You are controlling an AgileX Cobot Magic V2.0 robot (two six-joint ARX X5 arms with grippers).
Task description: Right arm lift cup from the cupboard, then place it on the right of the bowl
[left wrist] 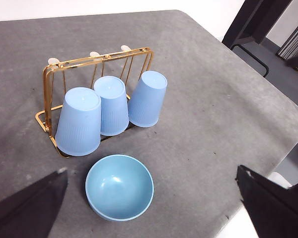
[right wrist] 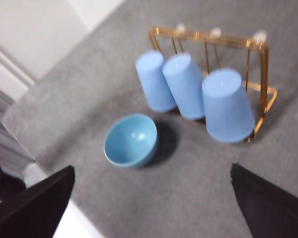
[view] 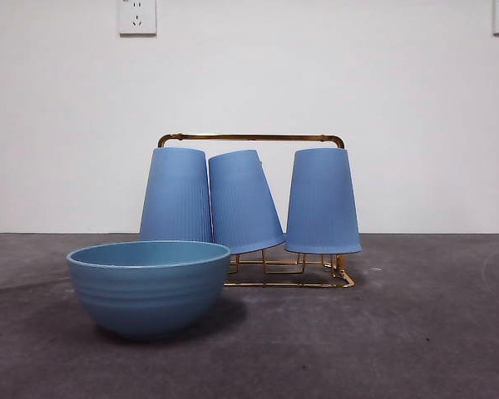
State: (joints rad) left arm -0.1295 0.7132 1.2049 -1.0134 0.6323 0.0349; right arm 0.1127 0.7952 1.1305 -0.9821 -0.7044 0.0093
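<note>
Evidently nothing lifted yet: right gripper, jaws spread and empty, hangs well clear of the wire rack; next, descend on one inverted tumbler; left gripper likewise open

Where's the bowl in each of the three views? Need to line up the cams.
Front view: bowl low and left of centre, nearest the camera, overlapping the leftmost cup on the rack.
Left wrist view: bowl below centre, on the grey mat in front of the cups.
Right wrist view: bowl left of centre, beside the cups.
Shared landmark: the gold wire rack holding three upside-down blue cups.
</note>
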